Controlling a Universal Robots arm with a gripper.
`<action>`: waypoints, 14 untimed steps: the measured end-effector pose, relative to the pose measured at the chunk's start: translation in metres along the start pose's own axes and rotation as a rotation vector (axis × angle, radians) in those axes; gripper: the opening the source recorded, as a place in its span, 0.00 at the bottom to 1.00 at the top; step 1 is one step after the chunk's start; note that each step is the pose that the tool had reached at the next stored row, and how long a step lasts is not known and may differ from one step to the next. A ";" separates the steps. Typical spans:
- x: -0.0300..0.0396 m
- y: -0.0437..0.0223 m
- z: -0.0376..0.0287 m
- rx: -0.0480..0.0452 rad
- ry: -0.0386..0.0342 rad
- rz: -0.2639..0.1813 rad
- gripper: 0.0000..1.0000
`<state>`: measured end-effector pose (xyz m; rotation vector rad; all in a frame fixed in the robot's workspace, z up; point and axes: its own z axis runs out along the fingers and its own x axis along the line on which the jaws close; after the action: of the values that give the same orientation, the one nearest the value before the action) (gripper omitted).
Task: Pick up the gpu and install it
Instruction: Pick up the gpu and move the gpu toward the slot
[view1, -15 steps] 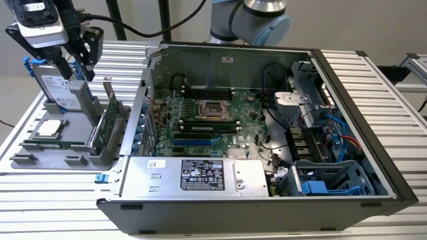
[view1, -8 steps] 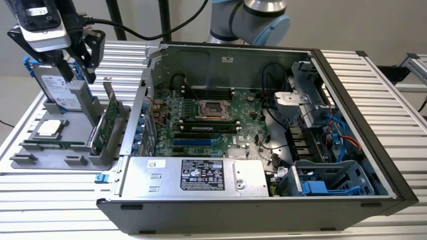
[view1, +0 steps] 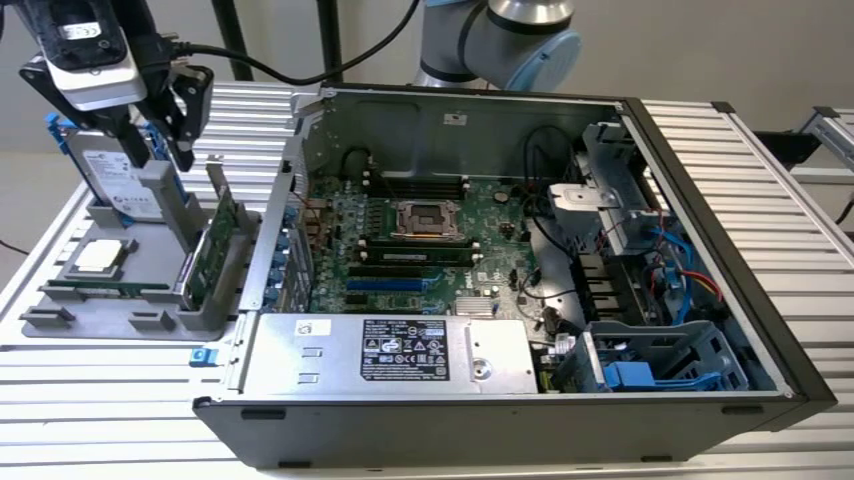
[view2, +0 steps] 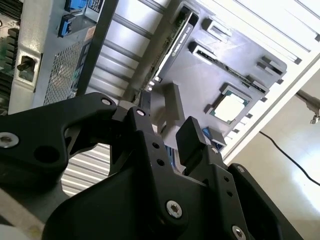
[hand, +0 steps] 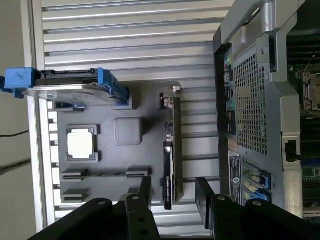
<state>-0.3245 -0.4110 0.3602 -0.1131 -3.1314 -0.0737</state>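
Observation:
The gpu (view1: 218, 236) stands on edge in a slot of the grey parts holder (view1: 80, 305), to the exterior view's left of the open computer case (view1: 534, 260). In the first wrist view the gpu (hand: 170, 150) shows edge-on, with its silver bracket at one end. My gripper (view1: 162, 158) hangs above the holder, over the gpu. It is open and holds nothing. In the first wrist view the gripper (hand: 173, 192) has a black finger on each side of the card's line, well apart from it. In the second wrist view the gripper (view2: 170, 125) is seen with the gpu (view2: 176, 42) beyond it.
A silver hard drive with blue rails (view1: 118, 175) stands upright in the holder close beside my fingers. A processor chip (view1: 96, 257) lies flat in the holder. The case's rear wall (hand: 250, 100) rises next to the gpu. Ribbed aluminium table (view1: 107, 400) surrounds everything.

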 end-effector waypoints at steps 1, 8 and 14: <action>-0.0002 -0.0001 0.0005 0.0000 0.0004 0.000 1.00; -0.0011 -0.0009 0.0037 0.0002 0.0030 0.000 1.00; -0.0015 -0.0014 0.0060 0.0003 0.0041 0.000 1.00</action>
<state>-0.3232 -0.4122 0.3541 -0.1131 -3.1273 -0.0733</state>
